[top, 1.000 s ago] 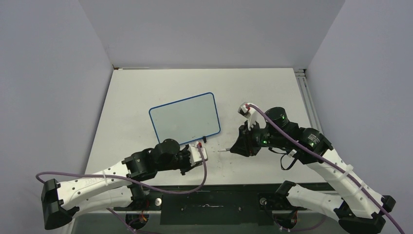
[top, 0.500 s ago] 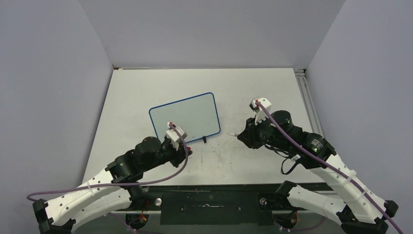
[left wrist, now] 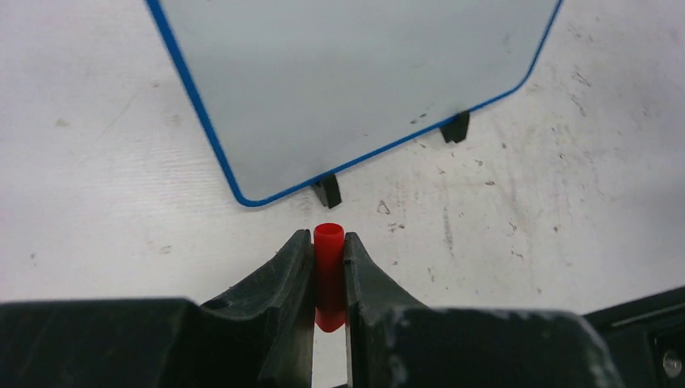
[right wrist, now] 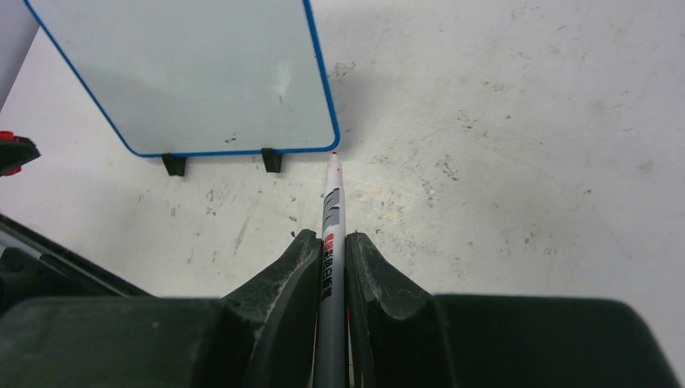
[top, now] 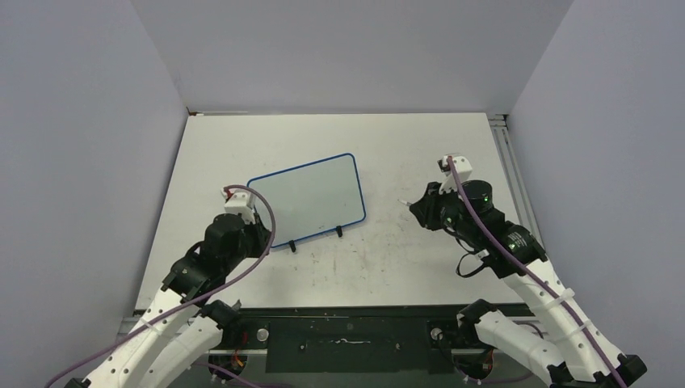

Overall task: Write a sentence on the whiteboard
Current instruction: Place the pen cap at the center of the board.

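The whiteboard (top: 307,194) lies flat on the table (top: 420,145), left of centre, slightly askew, its two black clip feet (left wrist: 327,191) on its near edge. Its glossy face is blank: none of the sentence is on it yet.

The right gripper (right wrist: 329,242) is clamped on a marker (right wrist: 332,210), with the uncapped red tip (right wrist: 334,158) pointing past the fingers. The tip sits just off the board's near right corner, apart from the frame; whether it touches the table I cannot tell. The left gripper (left wrist: 329,242) is pinched tight on the marker's red cap (left wrist: 328,267), just off the board's near left corner.

The hands are moving apart with the marker and its cap; still to come is bringing the tip onto the board to begin the first letter. To do it well:

- Carry the tip over the blue frame clear of it, then start near the board's far left corner, so two lines fit.
- Lower gently until the tip just meets the face; hard pressure would likely skid a glossy board.
- Hold the marker steeply and keep the strokes short and even.
- The left gripper could steady the board's left edge, staying off the writing area.
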